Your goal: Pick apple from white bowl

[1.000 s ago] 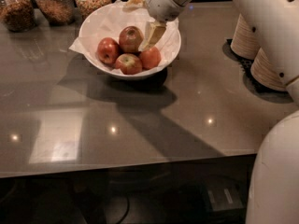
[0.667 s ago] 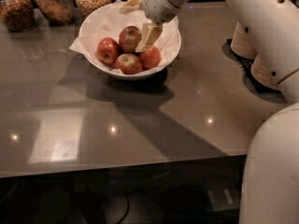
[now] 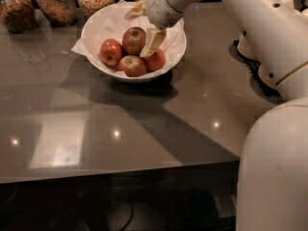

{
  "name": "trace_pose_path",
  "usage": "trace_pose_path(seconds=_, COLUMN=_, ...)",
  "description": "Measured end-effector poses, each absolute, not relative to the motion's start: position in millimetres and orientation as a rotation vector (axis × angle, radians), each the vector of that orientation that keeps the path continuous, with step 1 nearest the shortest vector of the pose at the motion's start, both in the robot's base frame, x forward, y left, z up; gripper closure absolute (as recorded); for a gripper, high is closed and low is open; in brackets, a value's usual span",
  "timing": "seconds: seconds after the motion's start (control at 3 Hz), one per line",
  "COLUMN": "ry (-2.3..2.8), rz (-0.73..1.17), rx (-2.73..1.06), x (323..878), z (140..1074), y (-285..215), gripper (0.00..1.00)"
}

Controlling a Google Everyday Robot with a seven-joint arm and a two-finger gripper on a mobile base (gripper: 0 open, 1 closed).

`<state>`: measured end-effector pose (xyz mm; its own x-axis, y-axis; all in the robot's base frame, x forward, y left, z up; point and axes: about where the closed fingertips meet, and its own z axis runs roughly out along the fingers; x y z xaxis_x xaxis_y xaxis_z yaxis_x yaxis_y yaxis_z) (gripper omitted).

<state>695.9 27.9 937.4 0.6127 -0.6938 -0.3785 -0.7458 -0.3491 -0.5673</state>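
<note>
Apple: the apple (image 3: pixel 133 40) is the largest of four, dull brownish-red, and sits toward the back of the pile in the white bowl (image 3: pixel 139 77), resting partly on the fruit below it.
Neighbours: three smaller red apples (image 3: pixel 110 52) crowd its left, front and right, touching it or nearly so.
Bowl: wide and glossy, lined with crinkled paper (image 3: pixel 79 46) whose corner hangs over the left rim. It stands on the grey table (image 3: pixel 144 124), with glass jars (image 3: pixel 55 4) behind.
Gripper: the gripper (image 3: pixel 145 26) hangs over the bowl at the apple's upper right. One of its fingers (image 3: pixel 153 42) reaches down just beside the apple's right flank, and the other shows higher up, behind the fruit.
Jaws: they stand apart and are not closed on anything.
Weight and stiffness: probably firm and moderately heavy for its size; it should hold its shape under a steady squeeze, though hard pinching could bruise it.
Surface: the skin looks smooth and waxy, so a round, slick body may squirt out of flat pads.
Where to hold: across its widest girth, pads on opposite flanks, well below the stem dimple.
Risk: the far finger has little room between fruit and paper, and nudging the pile could roll the target away.
</note>
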Motion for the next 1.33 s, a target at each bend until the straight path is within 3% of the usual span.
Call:
trace_pose_path(seconds=0.33, ry=1.157, rz=0.089, rx=-2.124, x=705.1, z=925.2, y=27.9, gripper=0.29)
trace_pose_path(seconds=0.67, ry=1.168, rz=0.084, rx=-2.135, x=710.7, z=919.4, y=30.4, gripper=0.37)
trace_pose_path(seconds=1.33, ry=1.174, rz=0.067, rx=-2.143, x=711.9, z=928.8, y=35.2, gripper=0.82)
